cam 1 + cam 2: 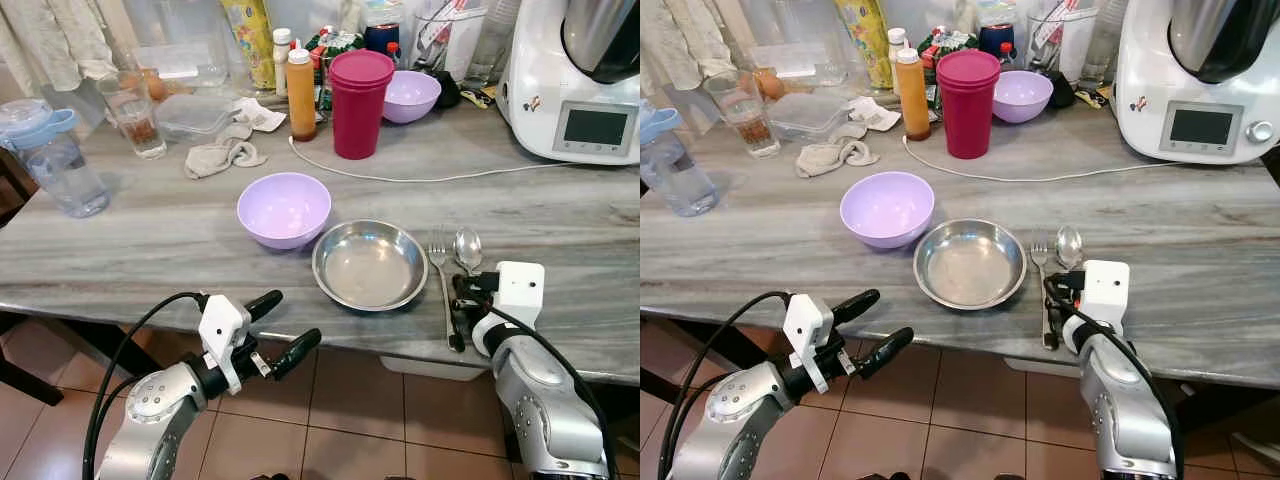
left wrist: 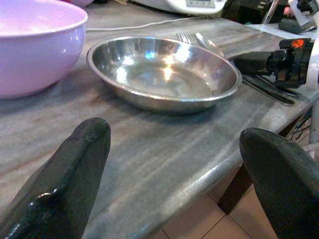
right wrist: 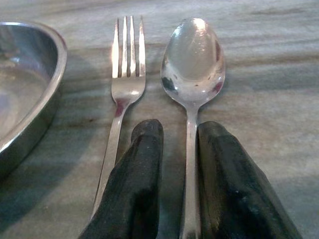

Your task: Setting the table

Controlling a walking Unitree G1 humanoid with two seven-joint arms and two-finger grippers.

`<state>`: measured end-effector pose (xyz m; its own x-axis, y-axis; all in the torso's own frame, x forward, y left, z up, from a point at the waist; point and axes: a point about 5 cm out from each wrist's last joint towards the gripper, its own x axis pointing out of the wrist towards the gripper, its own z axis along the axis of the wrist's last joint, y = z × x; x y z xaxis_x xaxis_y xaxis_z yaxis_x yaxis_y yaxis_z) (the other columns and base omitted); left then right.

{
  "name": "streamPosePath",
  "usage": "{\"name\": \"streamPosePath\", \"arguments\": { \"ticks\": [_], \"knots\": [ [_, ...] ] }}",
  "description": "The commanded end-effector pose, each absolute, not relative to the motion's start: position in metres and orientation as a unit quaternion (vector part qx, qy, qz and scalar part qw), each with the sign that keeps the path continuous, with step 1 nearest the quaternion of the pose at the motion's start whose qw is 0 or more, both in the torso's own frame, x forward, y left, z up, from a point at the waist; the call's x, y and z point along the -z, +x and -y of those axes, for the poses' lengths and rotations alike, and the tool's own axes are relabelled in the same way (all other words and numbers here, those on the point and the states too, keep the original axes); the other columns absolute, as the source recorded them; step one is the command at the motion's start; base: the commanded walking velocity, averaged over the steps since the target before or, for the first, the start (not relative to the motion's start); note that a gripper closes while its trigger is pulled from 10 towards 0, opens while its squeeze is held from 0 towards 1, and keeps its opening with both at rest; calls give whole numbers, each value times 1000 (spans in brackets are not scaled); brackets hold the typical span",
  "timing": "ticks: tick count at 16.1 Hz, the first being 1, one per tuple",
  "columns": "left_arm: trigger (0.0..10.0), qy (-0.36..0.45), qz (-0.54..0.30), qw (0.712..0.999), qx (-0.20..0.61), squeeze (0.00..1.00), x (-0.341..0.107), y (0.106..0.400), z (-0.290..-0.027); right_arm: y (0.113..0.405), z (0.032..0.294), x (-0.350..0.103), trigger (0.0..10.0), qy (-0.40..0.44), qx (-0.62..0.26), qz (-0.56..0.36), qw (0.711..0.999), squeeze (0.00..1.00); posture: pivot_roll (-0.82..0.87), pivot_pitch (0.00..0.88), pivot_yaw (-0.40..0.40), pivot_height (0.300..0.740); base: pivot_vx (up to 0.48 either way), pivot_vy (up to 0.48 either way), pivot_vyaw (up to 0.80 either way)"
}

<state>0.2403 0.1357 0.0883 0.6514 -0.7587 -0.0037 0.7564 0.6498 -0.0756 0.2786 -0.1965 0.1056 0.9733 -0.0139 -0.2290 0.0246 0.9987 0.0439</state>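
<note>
A steel plate (image 1: 370, 265) sits near the table's front edge, with a lavender bowl (image 1: 284, 208) close to its far-left side. To the right of the plate lie a fork (image 1: 438, 255) and a spoon (image 1: 467, 247), side by side and pointing away from me. My right gripper (image 3: 180, 130) rests low on the table, its fingers slightly open on either side of the spoon's handle (image 3: 192, 149). One finger is touching it, and a gap shows at the other. My left gripper (image 1: 295, 318) hangs wide open in front of the table edge, below the bowl, holding nothing.
The marble table (image 1: 150, 250) carries a magenta cup (image 1: 358, 103), an orange bottle (image 1: 301, 95), a second lavender bowl (image 1: 410, 95), a cloth (image 1: 225, 155), a water jug (image 1: 55, 160) and a white kitchen machine (image 1: 575, 80). A white cable (image 1: 420, 178) crosses the middle.
</note>
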Motion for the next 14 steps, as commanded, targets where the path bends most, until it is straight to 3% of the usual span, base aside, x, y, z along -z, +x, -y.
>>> {"name": "streamPosePath", "arguments": {
  "ticks": [1,14],
  "knots": [
    [10000,-30,-22,907,420,0,-85,240,-136,275,199,-98,10000,2,17,-130,991,1000,-245,109,47,740,0,0,0],
    [10000,-30,-27,906,421,0,-78,241,-137,269,206,-97,10000,-34,39,-131,990,1000,-256,117,51,740,0,0,0]
  ]
}}
